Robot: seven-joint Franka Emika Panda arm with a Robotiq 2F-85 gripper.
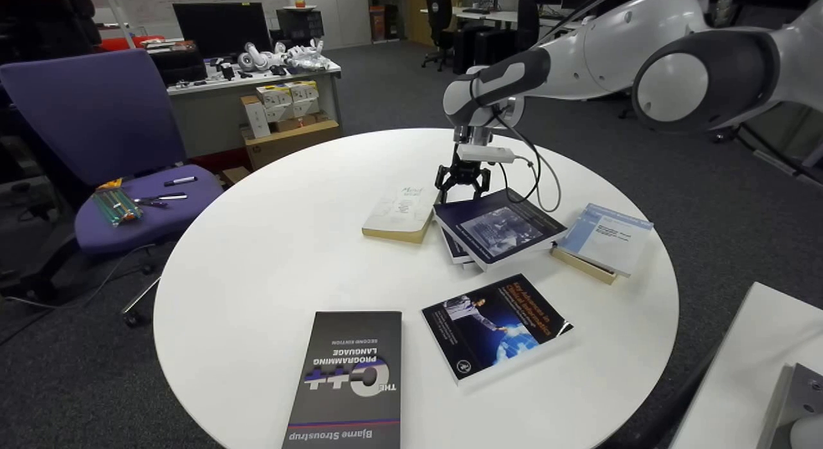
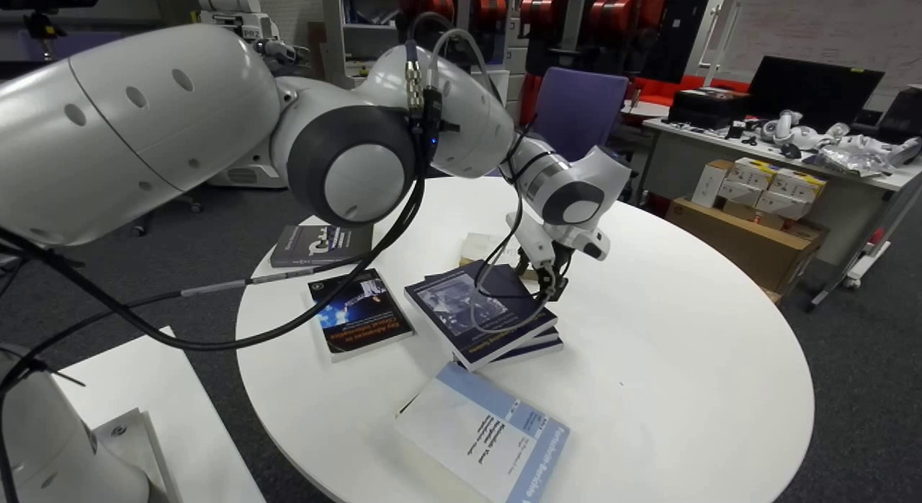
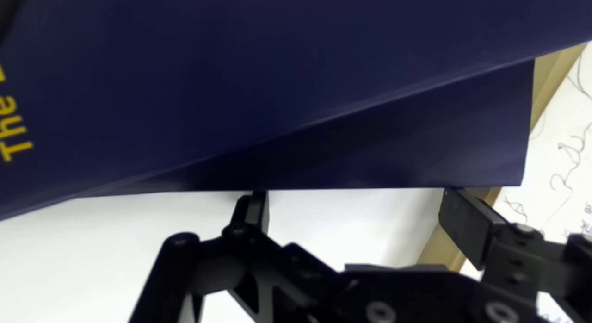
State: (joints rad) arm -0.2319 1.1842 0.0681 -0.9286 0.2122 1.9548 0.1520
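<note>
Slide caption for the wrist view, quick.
Open Robotiq gripper at the edge of the lower navy book, which the upper navy book partly covers.

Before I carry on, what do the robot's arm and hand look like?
The arm is glossy white and rounded, with dark grey joint bands around pale round caps. Black cables and a pale cable loop along it. The hand is black, with two angular, jointed fingers and grey ring-shaped fasteners.

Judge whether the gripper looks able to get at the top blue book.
Probably yes: no book covers the top blue book, and the gripper stands open beside it. A cable hangs over it, though, and both fingers are along one side.
</note>
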